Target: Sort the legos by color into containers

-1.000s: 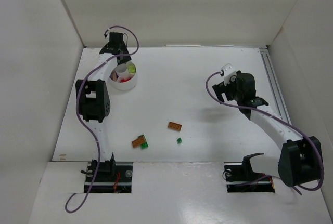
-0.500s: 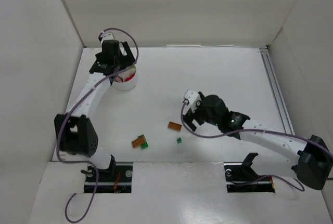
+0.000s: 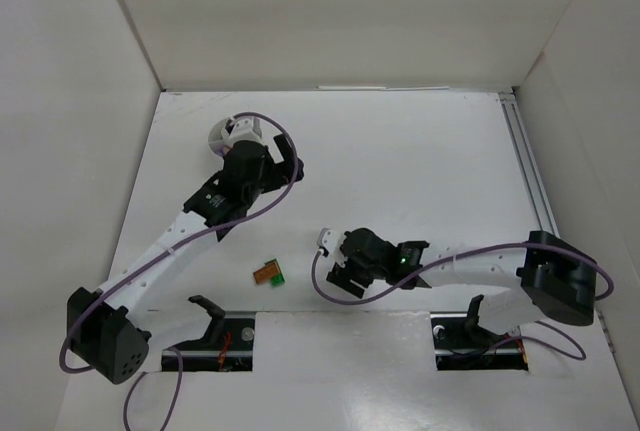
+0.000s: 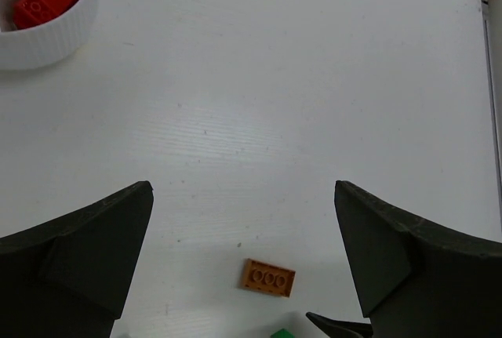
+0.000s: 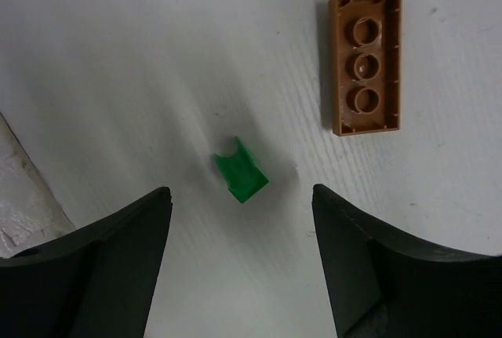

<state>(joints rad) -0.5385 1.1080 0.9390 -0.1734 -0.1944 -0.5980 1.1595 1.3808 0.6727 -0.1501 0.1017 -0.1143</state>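
While right fingers [image 5: 94, 267] gape, green lego [image 5: 241, 169] lies between.

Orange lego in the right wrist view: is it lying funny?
Yes, the orange lego looks upside down: a hollow rim and three round tubes face up, no studs. The tiny green lego beside it lies apart.

Finding: a robotics lab test cell. Plain white panels [image 3: 330, 21] enclose the white table [image 3: 420, 141] beyond and to either side of the left gripper [image 4: 243, 189] and right gripper [image 5: 241, 193]. Behind both grippers, the arm bases [image 3: 208, 336] are bolted into cut-outs. Loose purple cabling [image 3: 262, 115] loops off the wrists. A metal rail [image 3: 525, 161] runs outboard of the right gripper.
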